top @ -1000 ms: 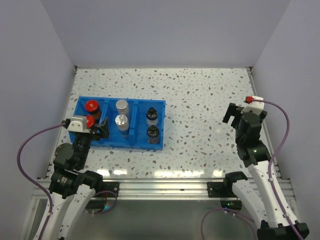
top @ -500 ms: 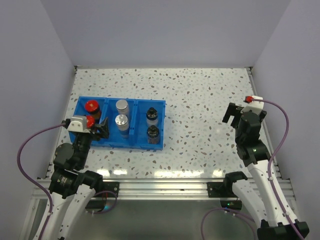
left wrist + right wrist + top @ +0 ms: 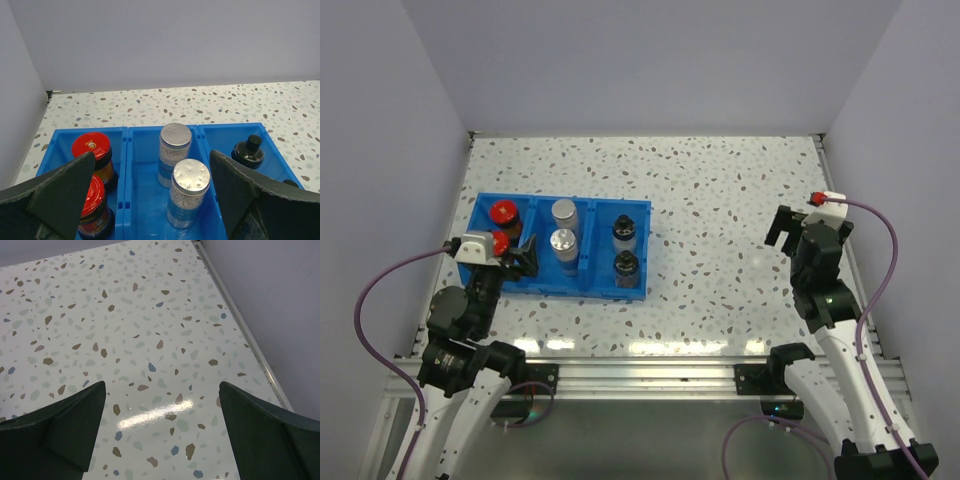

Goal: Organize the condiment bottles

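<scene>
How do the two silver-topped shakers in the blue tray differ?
The nearer silver-topped shaker has a lid dotted with small holes; the farther silver-topped shaker has a smooth lid. The nearer stands at the compartment's front, the farther behind it. Both stand upright in the blue plastic tray, holding white granules.

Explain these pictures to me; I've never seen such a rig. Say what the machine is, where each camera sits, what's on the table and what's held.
Two robot arms are bolted at a speckled table's near edge, each ending in a two-finger gripper. The wide picture comes from a fixed camera above and behind them; the other two from wrist cameras, whose dark wedges are the fingers. A blue tray holds two red-lidded jars in its left compartment, two silver-topped shakers in the middle, two black-capped bottles on the right. The left gripper hovers open over the tray's near side; the right gripper is open over the table's right side. Neither holds anything.
</scene>
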`<state>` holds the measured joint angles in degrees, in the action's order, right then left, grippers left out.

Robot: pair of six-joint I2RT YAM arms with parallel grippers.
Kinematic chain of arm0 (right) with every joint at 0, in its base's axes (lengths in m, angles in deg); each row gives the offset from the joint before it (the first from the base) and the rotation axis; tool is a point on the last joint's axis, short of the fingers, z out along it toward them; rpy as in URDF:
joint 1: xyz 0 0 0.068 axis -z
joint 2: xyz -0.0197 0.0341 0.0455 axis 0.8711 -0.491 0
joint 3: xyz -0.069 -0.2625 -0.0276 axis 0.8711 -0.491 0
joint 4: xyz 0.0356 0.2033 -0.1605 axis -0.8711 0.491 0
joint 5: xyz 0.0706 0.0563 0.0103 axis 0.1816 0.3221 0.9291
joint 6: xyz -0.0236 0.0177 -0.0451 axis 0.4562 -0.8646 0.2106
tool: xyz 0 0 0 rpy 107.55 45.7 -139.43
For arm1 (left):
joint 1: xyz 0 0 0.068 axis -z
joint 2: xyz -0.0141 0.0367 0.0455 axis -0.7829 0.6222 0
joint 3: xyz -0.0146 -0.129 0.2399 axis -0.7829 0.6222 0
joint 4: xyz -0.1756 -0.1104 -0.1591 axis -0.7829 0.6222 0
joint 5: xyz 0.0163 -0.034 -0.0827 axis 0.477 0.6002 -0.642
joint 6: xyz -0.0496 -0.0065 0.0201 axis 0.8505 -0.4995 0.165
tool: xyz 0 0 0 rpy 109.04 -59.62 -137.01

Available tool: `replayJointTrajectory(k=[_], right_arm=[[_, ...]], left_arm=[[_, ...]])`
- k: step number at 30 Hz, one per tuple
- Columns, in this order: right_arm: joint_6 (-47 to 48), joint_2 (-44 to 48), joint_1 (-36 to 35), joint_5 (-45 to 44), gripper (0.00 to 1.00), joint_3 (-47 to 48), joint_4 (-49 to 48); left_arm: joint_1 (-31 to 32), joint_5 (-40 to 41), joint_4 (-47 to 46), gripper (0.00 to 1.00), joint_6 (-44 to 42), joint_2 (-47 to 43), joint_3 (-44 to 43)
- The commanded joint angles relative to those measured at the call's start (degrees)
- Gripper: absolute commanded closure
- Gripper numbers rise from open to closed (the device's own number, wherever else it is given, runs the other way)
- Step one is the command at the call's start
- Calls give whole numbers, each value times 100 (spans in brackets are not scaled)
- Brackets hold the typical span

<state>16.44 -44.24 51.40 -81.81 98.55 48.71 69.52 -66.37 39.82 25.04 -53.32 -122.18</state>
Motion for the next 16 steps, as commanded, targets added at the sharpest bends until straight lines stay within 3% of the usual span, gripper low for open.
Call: replayJointTrajectory(k=[1, 16], right_arm=[[-120, -34, 40, -222, 1, 105, -229], [-155, -202, 58, -327, 1, 246, -80]], left_arm=[[-33, 84, -79, 0, -113, -26, 10], [-33, 110, -61, 0, -104, -52, 10]])
